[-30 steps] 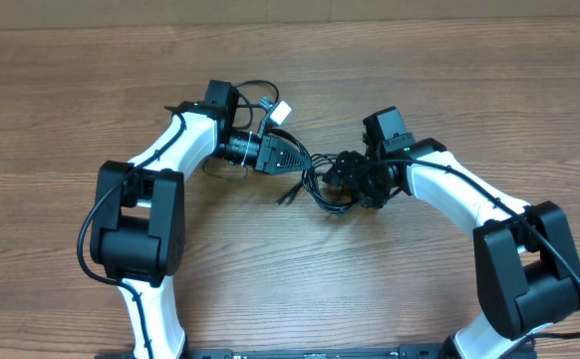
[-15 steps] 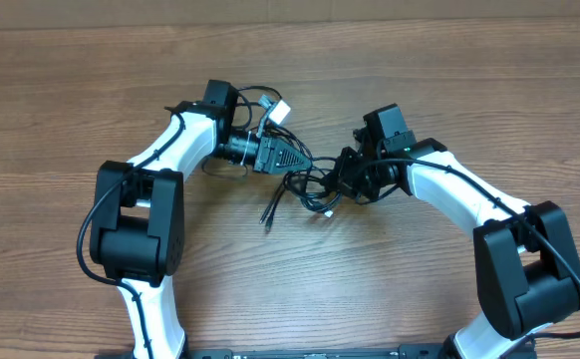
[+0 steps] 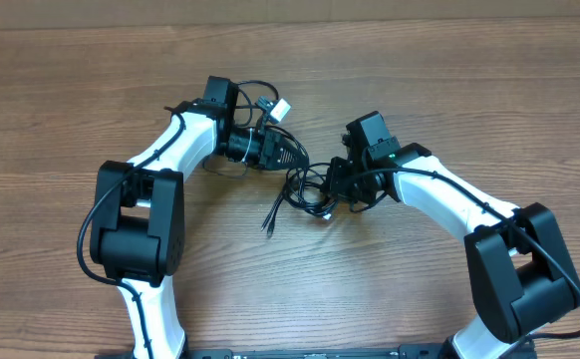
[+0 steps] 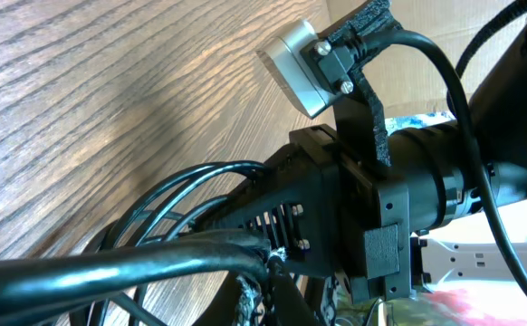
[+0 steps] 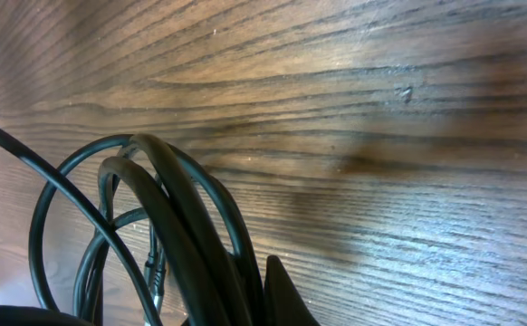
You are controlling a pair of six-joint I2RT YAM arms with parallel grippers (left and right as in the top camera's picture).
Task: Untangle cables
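Observation:
The cables (image 3: 305,191) are thin black cords bunched in loose loops on the wooden table between my two grippers, with one plug end trailing to the lower left (image 3: 268,221). My left gripper (image 3: 298,160) reaches in from the left, shut on a cord at the bunch's upper edge. In the left wrist view that cord (image 4: 155,258) runs straight into the jaws. My right gripper (image 3: 338,187) is shut on the bunch's right side. In the right wrist view the cables' loops (image 5: 182,217) press against one dark fingertip (image 5: 286,294).
The right arm's gripper body (image 4: 336,208) and its silver camera (image 4: 295,63) fill the left wrist view close ahead. A thicker black wire loops above the left wrist (image 3: 250,95). Both arm bases stand at the near edge. A cardboard wall runs along the far edge (image 3: 370,10).
My right gripper has shut on the bunch and shifted slightly left. The loops spread out and a plug end swung out to the lower left. The left gripper has stayed shut.

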